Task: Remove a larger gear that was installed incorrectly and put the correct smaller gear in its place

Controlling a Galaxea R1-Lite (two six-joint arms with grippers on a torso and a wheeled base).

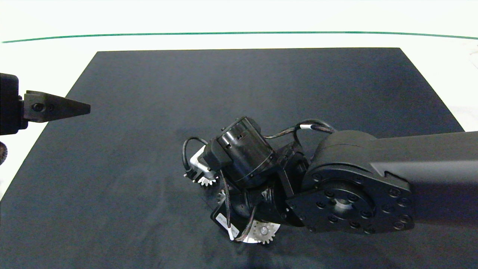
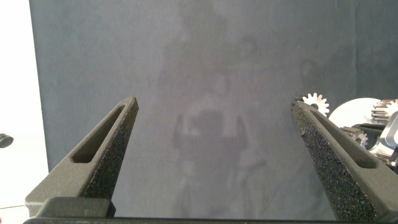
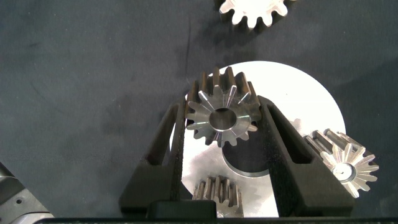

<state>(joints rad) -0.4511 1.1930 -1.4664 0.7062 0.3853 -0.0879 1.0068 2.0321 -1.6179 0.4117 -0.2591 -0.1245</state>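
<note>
Two of my right fingers (image 3: 163, 146) clamp a gear (image 3: 221, 114) between them, over the round silver plate (image 3: 311, 106) at the lower middle of the head view; whether it is the larger or the smaller one I cannot tell. Two more gears (image 3: 347, 163) sit on that plate, and another (image 3: 255, 11) lies on the dark mat (image 1: 149, 112) just beside it. My left gripper (image 2: 214, 112) hangs spread wide and empty at the left edge.

From above, the right arm (image 1: 336, 179) hides most of the round silver plate (image 1: 251, 239) beneath it, and its tool.
</note>
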